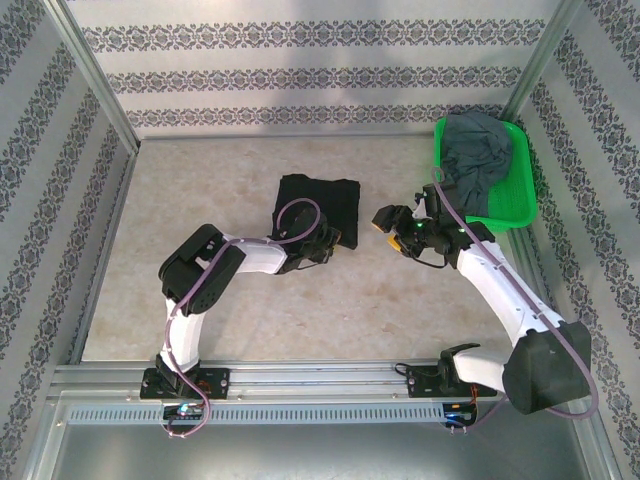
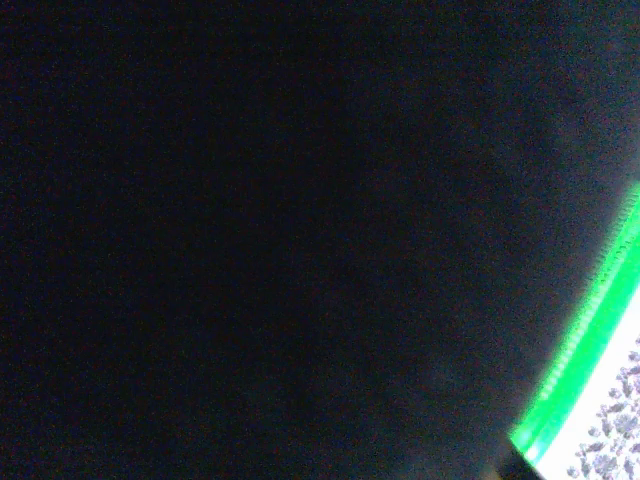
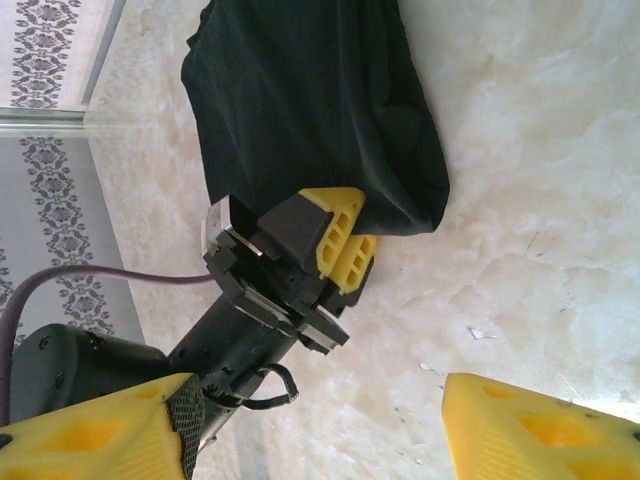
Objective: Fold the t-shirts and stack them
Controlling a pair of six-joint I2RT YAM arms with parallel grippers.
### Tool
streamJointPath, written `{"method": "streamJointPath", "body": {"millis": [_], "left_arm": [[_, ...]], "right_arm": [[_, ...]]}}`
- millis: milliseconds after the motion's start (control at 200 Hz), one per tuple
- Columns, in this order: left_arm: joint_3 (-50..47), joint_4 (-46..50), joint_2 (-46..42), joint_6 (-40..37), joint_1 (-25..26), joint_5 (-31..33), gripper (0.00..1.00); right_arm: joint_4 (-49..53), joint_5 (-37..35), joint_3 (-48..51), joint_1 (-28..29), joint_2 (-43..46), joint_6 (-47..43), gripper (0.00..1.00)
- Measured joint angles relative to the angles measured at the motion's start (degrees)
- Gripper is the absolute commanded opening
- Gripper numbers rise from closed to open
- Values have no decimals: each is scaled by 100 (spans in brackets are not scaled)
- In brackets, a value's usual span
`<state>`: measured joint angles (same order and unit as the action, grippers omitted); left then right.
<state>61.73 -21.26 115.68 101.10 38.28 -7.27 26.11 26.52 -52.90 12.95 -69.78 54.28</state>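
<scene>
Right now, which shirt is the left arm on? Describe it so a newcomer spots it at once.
On the pale marbled table, look at the middle, left of the bright green plastic basket. The folded black cloth t-shirt lies flat there, the left gripper shut at its near edge. Unlike the crumpled grey shirt, it is outside the basket.

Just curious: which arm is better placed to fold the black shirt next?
Probably left: the left claw is shut on the edge of the black shirt; the right claw hangs open beside it.
</scene>
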Motion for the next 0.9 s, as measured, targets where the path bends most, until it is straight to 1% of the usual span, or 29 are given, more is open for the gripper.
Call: {"method": "streamJointPath", "body": {"millis": [95,190,260,310,430,520,590,670,754,819,899], "left_arm": [[-57,-146,-11,-26,-216,20,0],[-280,-216,-136,-208,-754,-74,0],[-426,-216,-286,-442,-1392,-245,0],[-455,-214,-358,-669,-1937,-400,0],[-393,-210,-385,-1410,-3257,-938,0],[-105,-72,-275,-2041,-4120,-1486,0],[219,-22,-105,-2448,-4625,-1847,0],[527,-4,107,-2800,-5075,-2260,0],[883,129,424,-3200,-5401,-2645,0],[1119,415,610,-3556,-5530,-2872,0],[1257,787,686,-3985,-5565,-3071,0]], "right_arm": [[28,15,0,-9,0,0,64],[68,26,0,-11,-2,-2,64],[74,63,0,-11,-4,-4,64],[76,101,-2,-11,-9,-4,64],[50,184,-11,-11,-96,-7,63],[-61,297,-22,-9,-229,-2,63],[-197,387,-50,-4,-345,-4,63],[-369,490,-136,20,-474,-2,63],[-608,584,-245,109,-570,0,62],[-804,640,-310,199,-627,2,62],[-1010,721,-356,302,-697,11,62]]}}
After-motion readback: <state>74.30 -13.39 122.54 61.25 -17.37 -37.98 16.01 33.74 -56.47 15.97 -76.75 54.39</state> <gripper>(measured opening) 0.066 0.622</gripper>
